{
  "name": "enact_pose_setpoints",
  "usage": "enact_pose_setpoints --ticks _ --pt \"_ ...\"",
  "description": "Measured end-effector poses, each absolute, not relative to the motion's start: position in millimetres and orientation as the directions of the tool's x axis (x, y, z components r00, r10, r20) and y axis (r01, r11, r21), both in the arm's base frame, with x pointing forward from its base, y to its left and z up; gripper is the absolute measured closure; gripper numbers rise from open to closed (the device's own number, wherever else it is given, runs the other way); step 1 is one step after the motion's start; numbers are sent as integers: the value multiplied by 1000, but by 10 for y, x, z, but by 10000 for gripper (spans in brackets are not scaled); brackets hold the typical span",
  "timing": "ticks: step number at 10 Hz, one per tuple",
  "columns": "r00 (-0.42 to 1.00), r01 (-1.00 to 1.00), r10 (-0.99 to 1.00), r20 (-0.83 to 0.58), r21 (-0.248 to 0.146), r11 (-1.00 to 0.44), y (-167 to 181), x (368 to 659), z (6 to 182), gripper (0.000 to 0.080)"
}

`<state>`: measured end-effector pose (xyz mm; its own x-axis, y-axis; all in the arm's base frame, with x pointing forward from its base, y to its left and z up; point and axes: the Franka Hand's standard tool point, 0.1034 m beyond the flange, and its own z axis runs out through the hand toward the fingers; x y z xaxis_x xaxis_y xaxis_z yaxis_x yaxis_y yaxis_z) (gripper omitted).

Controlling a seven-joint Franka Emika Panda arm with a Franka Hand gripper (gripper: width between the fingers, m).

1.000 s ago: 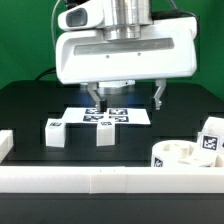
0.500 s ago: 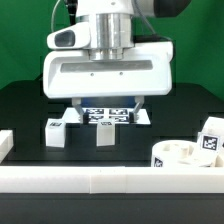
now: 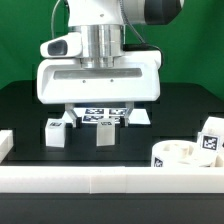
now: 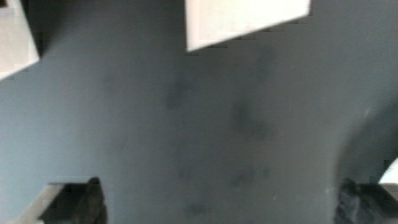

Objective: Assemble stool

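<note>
At the exterior view's left, a short blocky white plastic leg (image 3: 55, 132) and a second tagged leg (image 3: 103, 133) stand apart on the black table (image 3: 25, 105). Above them hangs the two-finger gripper (image 3: 100, 113), fingers spread wide with nothing between them. Within the last second it has swung leftward and sunk lower, in front of the marker board (image 3: 108, 117) — a grab at one leg looks likely next. Far right, the round white ring-like seat disc (image 3: 183, 157) and the third leg (image 3: 212, 134) wait behind the long white rail wall (image 3: 90, 180).
</note>
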<state>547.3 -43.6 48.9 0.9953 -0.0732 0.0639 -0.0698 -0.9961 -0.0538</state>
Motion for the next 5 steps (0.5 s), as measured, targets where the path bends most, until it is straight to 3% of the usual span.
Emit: enact_pose_setpoints --ticks 3,5 --pt "964 -149 -132 -232 -60 -987 -443 5273 489 150" --pt "929 -160 -126 -349 -70 -985 -410 5252 485 150"
